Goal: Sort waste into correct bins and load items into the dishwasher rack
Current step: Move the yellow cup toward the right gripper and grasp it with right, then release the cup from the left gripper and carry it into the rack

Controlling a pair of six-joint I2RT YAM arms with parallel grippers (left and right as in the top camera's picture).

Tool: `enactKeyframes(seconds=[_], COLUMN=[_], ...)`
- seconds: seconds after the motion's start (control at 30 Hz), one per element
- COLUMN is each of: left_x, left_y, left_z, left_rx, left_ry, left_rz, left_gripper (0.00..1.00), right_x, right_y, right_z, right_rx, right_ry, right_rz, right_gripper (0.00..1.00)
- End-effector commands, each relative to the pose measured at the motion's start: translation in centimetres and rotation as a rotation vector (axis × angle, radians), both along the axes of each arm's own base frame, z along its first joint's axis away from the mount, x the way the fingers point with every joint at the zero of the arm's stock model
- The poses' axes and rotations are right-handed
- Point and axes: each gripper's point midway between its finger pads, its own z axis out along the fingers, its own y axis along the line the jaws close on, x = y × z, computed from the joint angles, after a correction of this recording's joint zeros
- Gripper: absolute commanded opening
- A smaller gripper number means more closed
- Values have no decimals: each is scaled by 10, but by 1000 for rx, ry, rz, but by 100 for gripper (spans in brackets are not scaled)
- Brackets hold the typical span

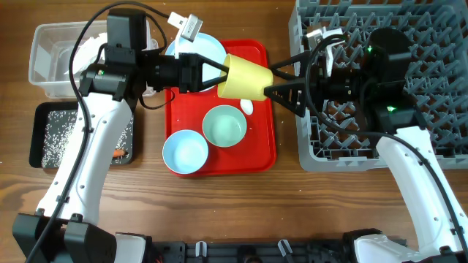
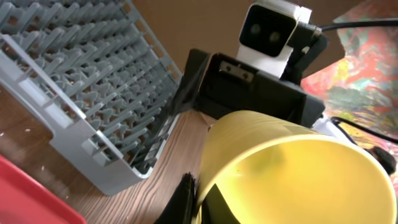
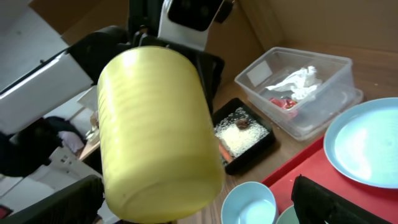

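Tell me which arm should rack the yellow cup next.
Right. The right claw, open, flanks the yellow cup beside the dishwasher rack; the left claw, gripping the cup, sits across the red tray.

Cup [image 1: 245, 77]: yellow plastic, smooth, faint ridges, slight sheen. Rack [image 1: 439, 44]: grey matt plastic. Red tray [image 1: 260, 140]: glossy. Tub [image 1: 40, 73]: clear plastic. Surface [image 1: 219, 212]: wood grain, matt.

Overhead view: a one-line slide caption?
Left gripper holds the yellow cup above the red tray; open right gripper at its base.
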Motion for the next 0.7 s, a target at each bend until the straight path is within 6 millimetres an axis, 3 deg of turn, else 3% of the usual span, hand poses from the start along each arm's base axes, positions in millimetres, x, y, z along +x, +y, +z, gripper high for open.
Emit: enactKeyframes(seconds=[0.0,0.13,0.33,0.43,0.57,0.67], left_x=[-3,-3,-4,-4,-4,-4], left_y=[0,0,0,0,0,0], left_z=[7,7,7,7,7,7], left_rx=[-37,-37,-36,-36,-35,-35], left_ry=[31,32,33,36,37,36], left_rz=[-26,-25,-26,-26,-25,-25], left_gripper=[4,4,4,4,24,31], right_x=[-15,-18,-17,-16,-14,-7], right_y=[16,27,28,28,28,26], right_z=[8,14,16,17,16,15], right_rx=[17,25,27,29,26,15], right_ry=[-71,-107,-98,-103,-103,-105], right_rz=[98,115,105,103,93,51], right_gripper=[99,90,72,68,65,65])
